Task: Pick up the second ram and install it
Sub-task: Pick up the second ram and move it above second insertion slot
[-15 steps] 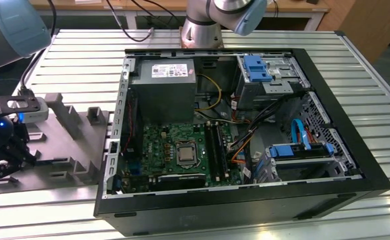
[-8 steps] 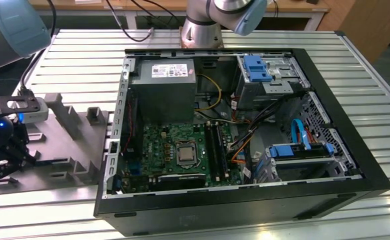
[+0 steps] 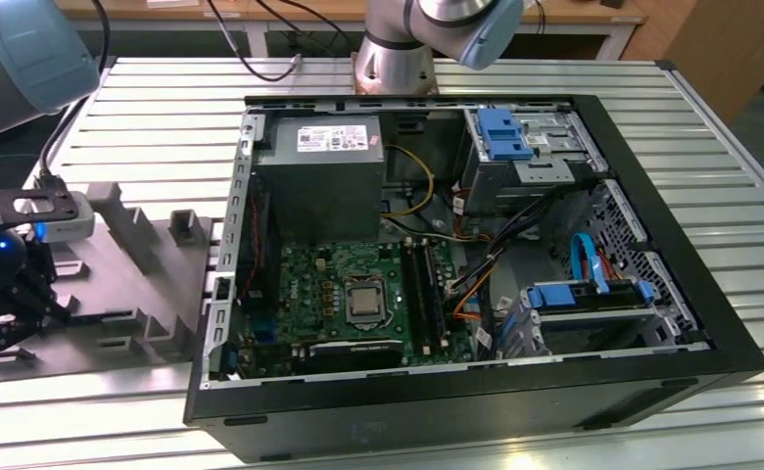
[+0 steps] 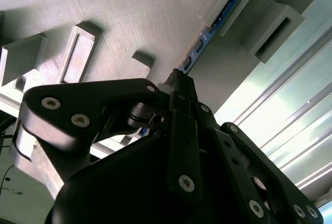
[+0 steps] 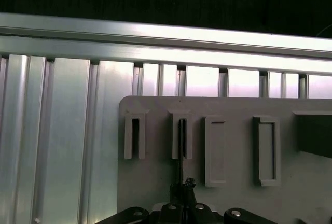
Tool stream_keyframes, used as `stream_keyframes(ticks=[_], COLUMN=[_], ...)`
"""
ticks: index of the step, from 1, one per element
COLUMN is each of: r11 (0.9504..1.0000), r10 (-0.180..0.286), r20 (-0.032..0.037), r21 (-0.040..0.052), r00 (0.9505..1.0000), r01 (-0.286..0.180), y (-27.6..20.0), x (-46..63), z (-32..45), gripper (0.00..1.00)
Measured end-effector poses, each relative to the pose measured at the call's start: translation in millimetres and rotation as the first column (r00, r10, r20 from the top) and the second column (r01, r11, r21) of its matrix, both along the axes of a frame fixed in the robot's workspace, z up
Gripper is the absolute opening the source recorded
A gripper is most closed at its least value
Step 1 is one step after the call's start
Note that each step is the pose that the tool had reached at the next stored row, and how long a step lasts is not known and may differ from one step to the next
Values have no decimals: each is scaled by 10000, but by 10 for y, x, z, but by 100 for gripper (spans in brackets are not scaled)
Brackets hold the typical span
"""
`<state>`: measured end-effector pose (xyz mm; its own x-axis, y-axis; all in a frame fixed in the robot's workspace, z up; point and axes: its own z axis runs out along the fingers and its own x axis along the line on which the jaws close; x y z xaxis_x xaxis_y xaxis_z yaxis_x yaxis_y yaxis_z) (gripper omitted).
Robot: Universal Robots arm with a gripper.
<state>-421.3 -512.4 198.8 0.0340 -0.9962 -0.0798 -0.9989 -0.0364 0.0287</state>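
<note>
The gripper is clamping onto the end of the second ram, jaws squeezed together on it. The stick is sitting edge-up in a gray holder slot.

I could read nothing from where I stood. The one piece of print I noticed was a white label. It sat on the grey power supply, in the far corner of the open computer case, toward the exterior view's left. The label carried rows of dark lettering and a few small marks, all too fine to make out.
</note>
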Motion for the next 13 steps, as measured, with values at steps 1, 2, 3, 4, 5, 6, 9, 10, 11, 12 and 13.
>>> stream_keyframes(ticks=[1,2,3,4,5,6,9,10,11,12,13], r11=[10000,10000,10000,10000,10000,10000,10000,10000,10000,10000,10000], r10=[0,-9,-32,-38,-38,-40,-40,-40,-40,-40,-40], r20=[0,0,0,0,0,0,-2,0,1,0,0], r21=[0,0,-1,0,0,0,-2,-1,0,0,0], r00=[10000,10000,10000,10000,10000,10000,10000,10000,10000,10000,10000], r01=[0,9,32,38,38,40,40,40,40,40,40], y=[-1,-1,-1,-1,-1,-1,-2,-1,-1,-1,-1], x=[0,0,0,0,0,0,-1,0,0,0,0], z=[0,0,0,0,0,0,23,41,61,82,96], gripper=[11,11,11,11,11,11,11,11,11,11,11])
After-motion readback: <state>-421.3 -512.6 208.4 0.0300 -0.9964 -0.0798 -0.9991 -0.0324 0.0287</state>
